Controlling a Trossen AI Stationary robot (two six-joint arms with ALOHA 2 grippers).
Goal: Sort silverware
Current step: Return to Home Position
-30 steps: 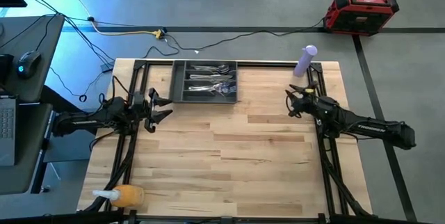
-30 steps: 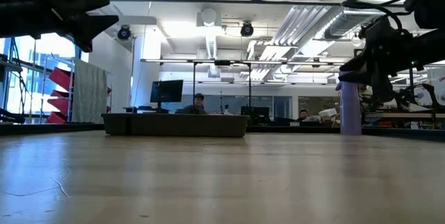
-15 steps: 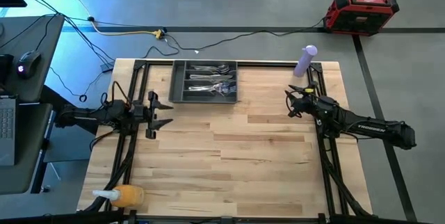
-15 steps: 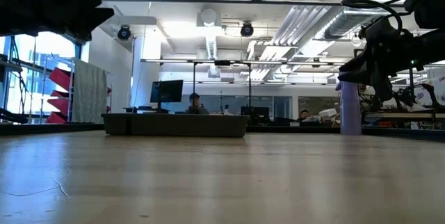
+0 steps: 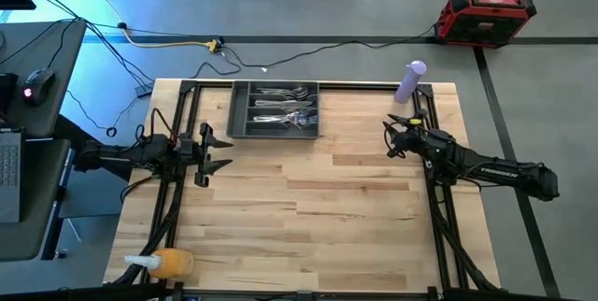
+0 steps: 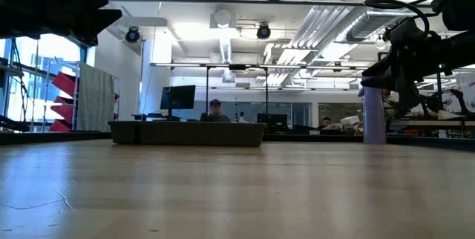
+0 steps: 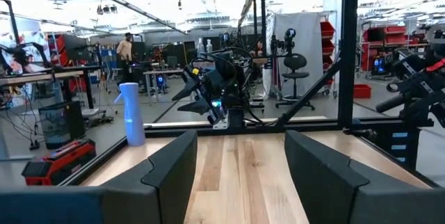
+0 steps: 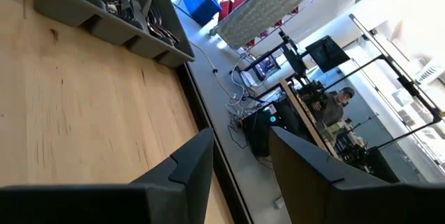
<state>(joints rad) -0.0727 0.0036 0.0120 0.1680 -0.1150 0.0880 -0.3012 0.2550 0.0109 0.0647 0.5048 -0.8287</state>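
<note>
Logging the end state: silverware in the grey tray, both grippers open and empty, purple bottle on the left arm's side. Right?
Not quite: the high view shows the purple bottle on the right arm's side, at the table's far corner. The rest holds: silverware in the grey tray, left gripper and right gripper open and empty.

In the high view the silverware [image 5: 285, 112] is clear enough to make out spoons in the top compartment, the wall of the tray [image 6: 185, 133] hides it fully in the low view, and the right wrist view cuts the tray off.
</note>
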